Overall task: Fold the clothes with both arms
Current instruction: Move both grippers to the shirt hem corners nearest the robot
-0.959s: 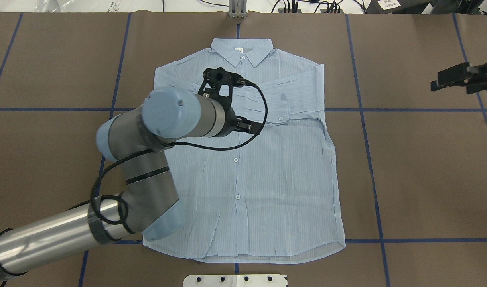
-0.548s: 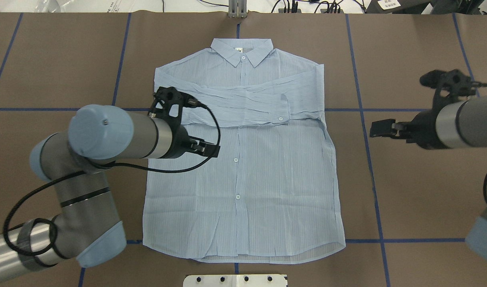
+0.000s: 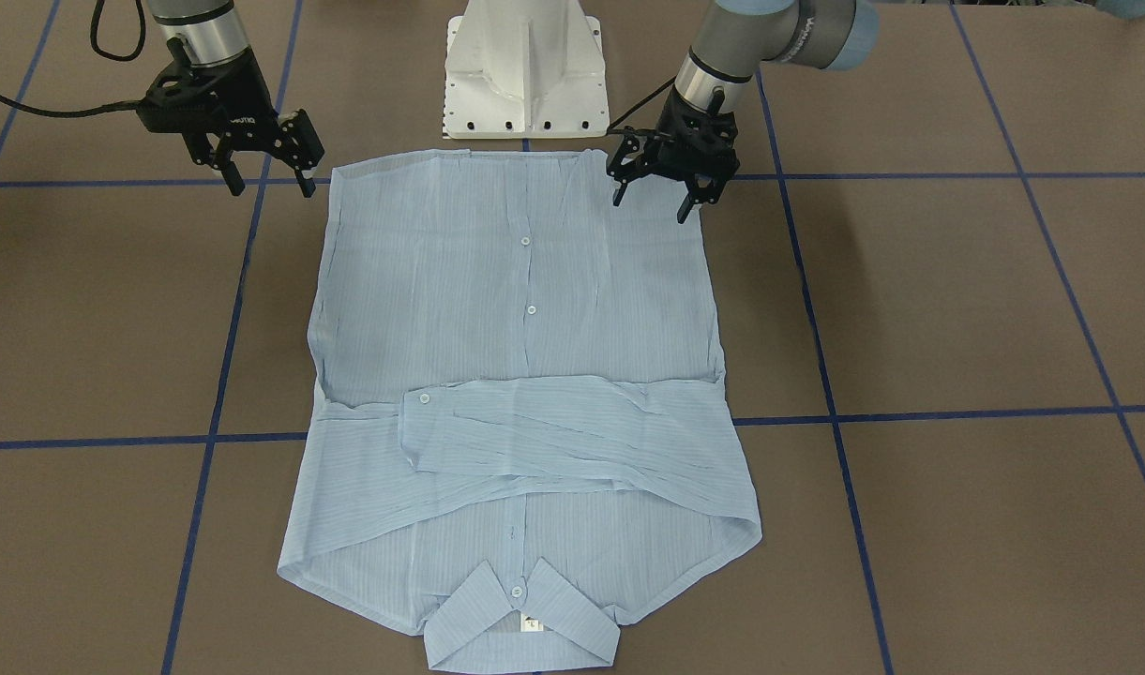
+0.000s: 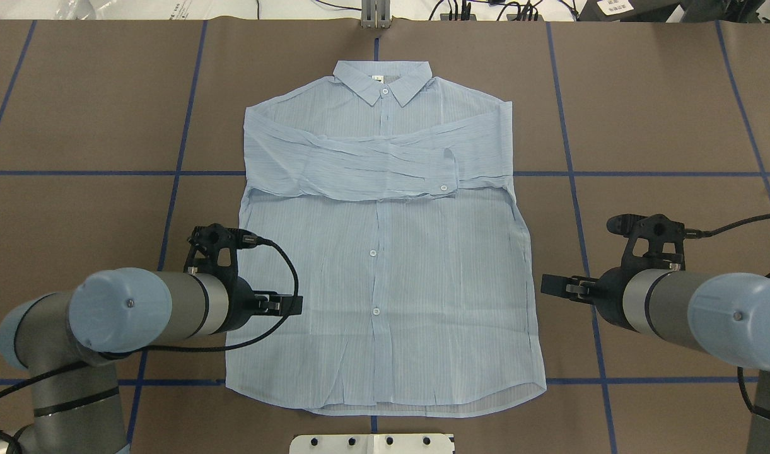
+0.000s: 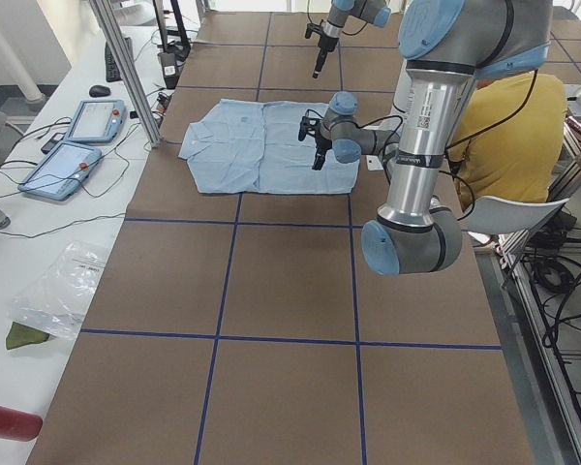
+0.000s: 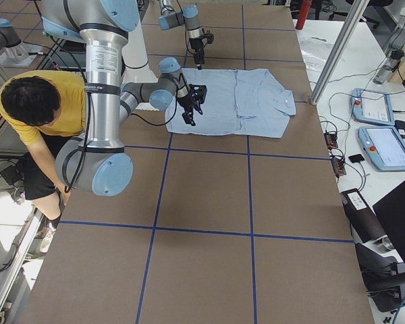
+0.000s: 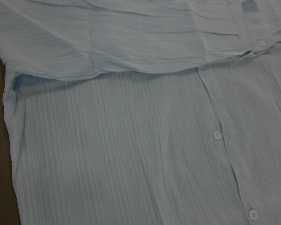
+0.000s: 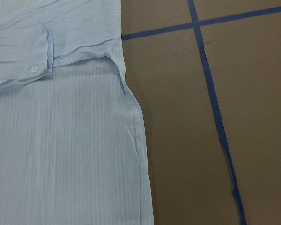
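A robotics lab — a brown table [image 4: 662, 94] gridded in blue tape [image 4: 675, 173], teach pendants [image 5: 90, 121] at ten o'clock in the exterior left view, cables [image 4: 485, 9] at the overhead view's twelve o'clock.

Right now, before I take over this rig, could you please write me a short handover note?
Left end effector: open, empty, over the shirt at the hem corner on its side.
Right end effector: open, empty, over the table just beside the opposite hem corner.
The shirt lies flat, buttons up, collar away from the robot.
Done: both sleeves lie folded across the chest.
Left: grasp the hem and fold the body; neither is started.
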You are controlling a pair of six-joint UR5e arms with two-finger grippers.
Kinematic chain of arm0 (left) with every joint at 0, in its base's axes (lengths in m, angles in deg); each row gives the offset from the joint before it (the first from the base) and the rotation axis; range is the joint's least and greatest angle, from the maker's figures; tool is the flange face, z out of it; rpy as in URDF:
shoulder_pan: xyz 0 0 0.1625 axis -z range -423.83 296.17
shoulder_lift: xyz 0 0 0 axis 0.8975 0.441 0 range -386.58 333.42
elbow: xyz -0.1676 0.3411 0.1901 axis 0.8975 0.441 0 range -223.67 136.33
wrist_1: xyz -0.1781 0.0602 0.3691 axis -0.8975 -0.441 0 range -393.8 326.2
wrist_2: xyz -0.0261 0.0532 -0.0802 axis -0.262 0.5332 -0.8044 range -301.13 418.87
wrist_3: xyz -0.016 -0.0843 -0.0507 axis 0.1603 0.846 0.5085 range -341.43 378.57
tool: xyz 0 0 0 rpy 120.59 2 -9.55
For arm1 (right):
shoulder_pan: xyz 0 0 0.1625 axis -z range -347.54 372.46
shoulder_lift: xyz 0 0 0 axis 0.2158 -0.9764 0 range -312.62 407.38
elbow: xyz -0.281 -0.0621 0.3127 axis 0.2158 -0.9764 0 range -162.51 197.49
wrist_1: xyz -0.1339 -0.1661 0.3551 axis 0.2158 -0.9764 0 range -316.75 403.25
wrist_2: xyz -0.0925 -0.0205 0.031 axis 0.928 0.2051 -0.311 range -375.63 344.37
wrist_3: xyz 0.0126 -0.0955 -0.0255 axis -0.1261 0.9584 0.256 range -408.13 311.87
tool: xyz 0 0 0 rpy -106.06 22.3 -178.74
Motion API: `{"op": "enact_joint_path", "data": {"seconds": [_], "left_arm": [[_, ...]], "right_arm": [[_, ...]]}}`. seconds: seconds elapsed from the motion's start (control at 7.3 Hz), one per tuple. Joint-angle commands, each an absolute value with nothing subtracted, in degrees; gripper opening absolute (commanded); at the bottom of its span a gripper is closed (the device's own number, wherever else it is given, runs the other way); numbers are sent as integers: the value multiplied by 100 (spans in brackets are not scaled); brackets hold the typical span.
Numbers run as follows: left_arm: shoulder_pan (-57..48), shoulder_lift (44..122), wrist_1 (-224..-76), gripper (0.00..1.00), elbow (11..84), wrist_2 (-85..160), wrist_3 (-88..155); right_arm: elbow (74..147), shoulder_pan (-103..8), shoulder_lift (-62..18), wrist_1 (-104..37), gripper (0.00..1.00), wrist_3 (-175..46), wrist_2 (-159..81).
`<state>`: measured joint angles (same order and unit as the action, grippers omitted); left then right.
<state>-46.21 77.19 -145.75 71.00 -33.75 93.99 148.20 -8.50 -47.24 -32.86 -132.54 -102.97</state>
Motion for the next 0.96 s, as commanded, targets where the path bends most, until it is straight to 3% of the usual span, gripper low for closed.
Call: {"op": "enact_joint_path", "data": {"seconds": [0.0, 0.55, 0.68, 0.82], "left_arm": [[-5081, 7293, -14534, 92, 7146, -3167, 9961], [-5293, 7230, -13830, 91, 7313, -3166, 9987], [-5398, 7230, -13822, 84, 7305, -3157, 9987], [-5451, 7230, -13813, 70, 7304, -3157, 9987]], "right_arm": [[14845, -740, -4789, -3278, 100, -13320, -10229], [14845, -731, -4789, -3269, 100, -13320, -10229], [14845, -722, -4781, -3269, 100, -13320, -10229], [14845, -722, -4781, -3269, 100, -13320, -10229]]}}
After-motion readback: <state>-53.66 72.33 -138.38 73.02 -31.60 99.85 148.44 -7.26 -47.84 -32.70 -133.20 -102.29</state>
